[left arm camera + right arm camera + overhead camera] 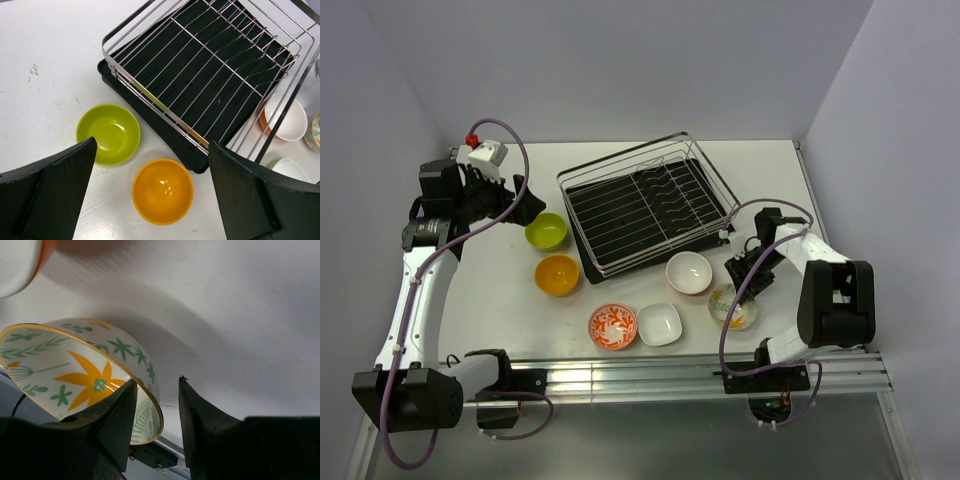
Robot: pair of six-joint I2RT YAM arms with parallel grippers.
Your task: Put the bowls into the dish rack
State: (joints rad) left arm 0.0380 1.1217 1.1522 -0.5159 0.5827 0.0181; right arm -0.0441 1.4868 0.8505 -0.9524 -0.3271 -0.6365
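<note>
The dish rack point(645, 205) stands mid-table and holds no bowls; it also shows in the left wrist view point(210, 65). A lime bowl point(546, 231) and an orange bowl point(557, 274) sit left of it. A red-and-white bowl point(612, 326), a white squarish bowl point(659, 323), a white-inside round bowl point(689, 272) and a leaf-print bowl point(733, 308) sit in front of it. My left gripper point(151, 145) is open above the lime bowl point(108, 133) and the orange bowl point(162, 190). My right gripper point(157, 380) is closing, its jaws straddling the rim of the leaf-print bowl point(75, 370), one finger inside and one outside.
The rack rests on a black tray point(107, 75). The table's front edge is a metal rail point(650, 380) just beyond the front bowls. The white-inside bowl point(15, 265) lies close behind the leaf-print bowl. Grey walls close in the back and sides.
</note>
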